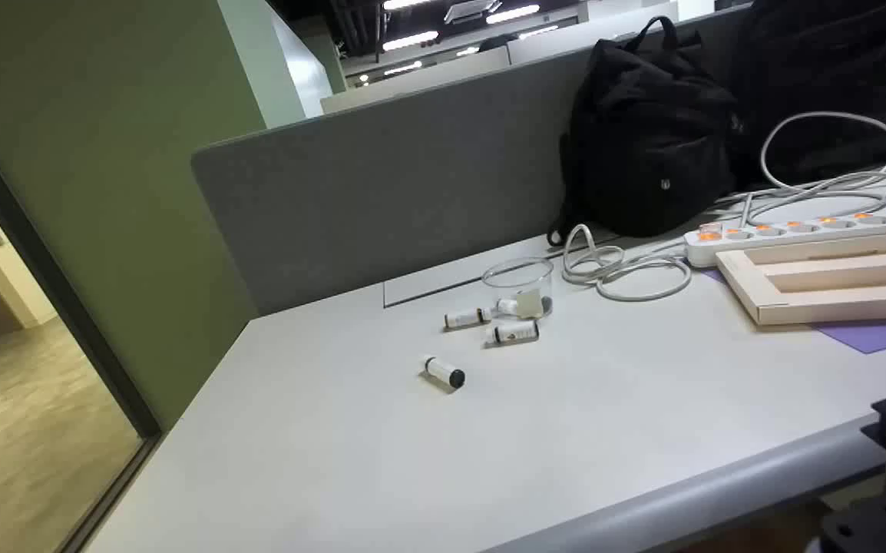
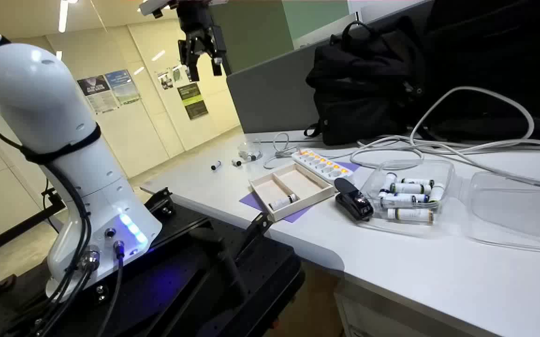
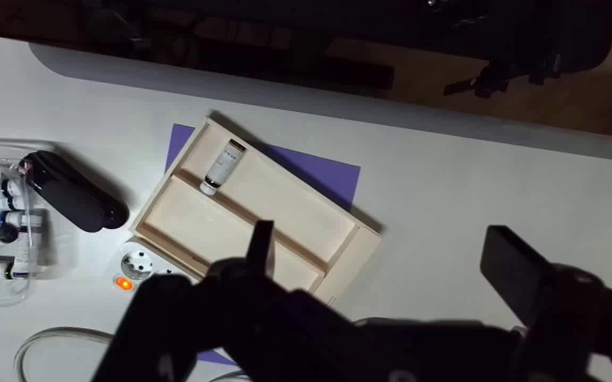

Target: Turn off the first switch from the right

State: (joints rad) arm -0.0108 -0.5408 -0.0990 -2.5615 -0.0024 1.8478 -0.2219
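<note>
An exterior view shows us the pincer (image 2: 205, 72) towards the left, held high above the worktop (image 2: 391, 262). Its two fingers stand wide apart with nothing between them, so we judge that the pressing has not begun and the whole job is left to do.

Moving right, we find three loose bottles (image 1: 444, 372) lying on the worktop near a clear cup (image 1: 541, 278), which seems to have one more bottle inside it. Next comes a wooden tray (image 2: 304, 204) on a purple sheet (image 3: 311, 172); in the wrist view a single bottle (image 3: 226, 162) lies across its upper compartment (image 3: 290, 209).

Just beyond the tray runs the white power strip (image 2: 322, 164), with a row of switches (image 1: 863, 216) glowing orange. We take the first from the right to be the end switch (image 3: 124, 283), near what looks like a black stapler (image 3: 75, 193). In the wrist view that one is lit, so we read it as on, its turning-off not yet done.

Farthest right, a clear plastic box (image 2: 412, 168) holds a heap of similar bottles (image 2: 410, 188), overlapping too much for us to count, and its clear lid (image 2: 522, 206) lies opened out beside it.
</note>
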